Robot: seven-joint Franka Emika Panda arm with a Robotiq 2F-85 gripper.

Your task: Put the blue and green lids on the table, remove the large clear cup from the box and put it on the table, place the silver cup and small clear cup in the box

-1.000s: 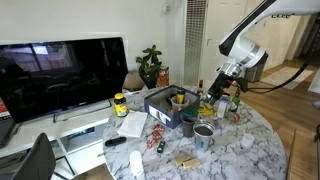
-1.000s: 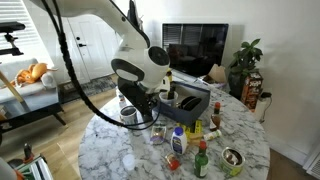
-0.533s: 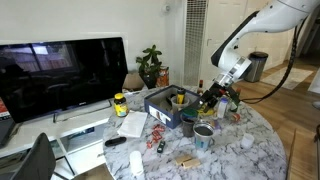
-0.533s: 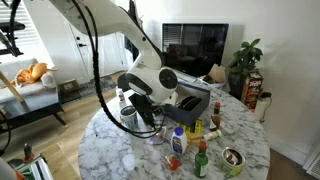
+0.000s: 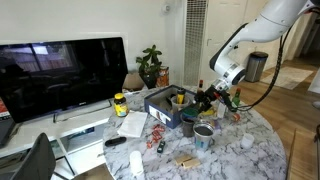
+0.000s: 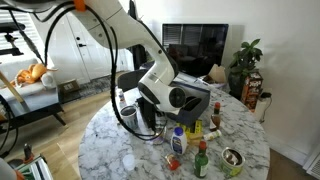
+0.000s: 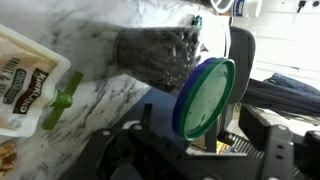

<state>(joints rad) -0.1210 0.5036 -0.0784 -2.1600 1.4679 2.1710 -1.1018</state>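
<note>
Evidently the end effector [image 5: 207, 98] was closing on 1 flat round blue-rimmed green lid [image 7: 205, 97], near 1 squat grey metal cup [image 7: 155, 55].

The green lid [image 7: 205, 97], blue-rimmed, stands tilted on edge, the hand [image 7: 224, 98] closing on it. Just left of the lid and above it, the blurred silver cup [image 7: 155, 55] rests on the marble table [image 7: 100, 110]. Far left of the lid lies a printed packet [image 7: 22, 85] with a green clip [image 7: 60, 100].
</note>
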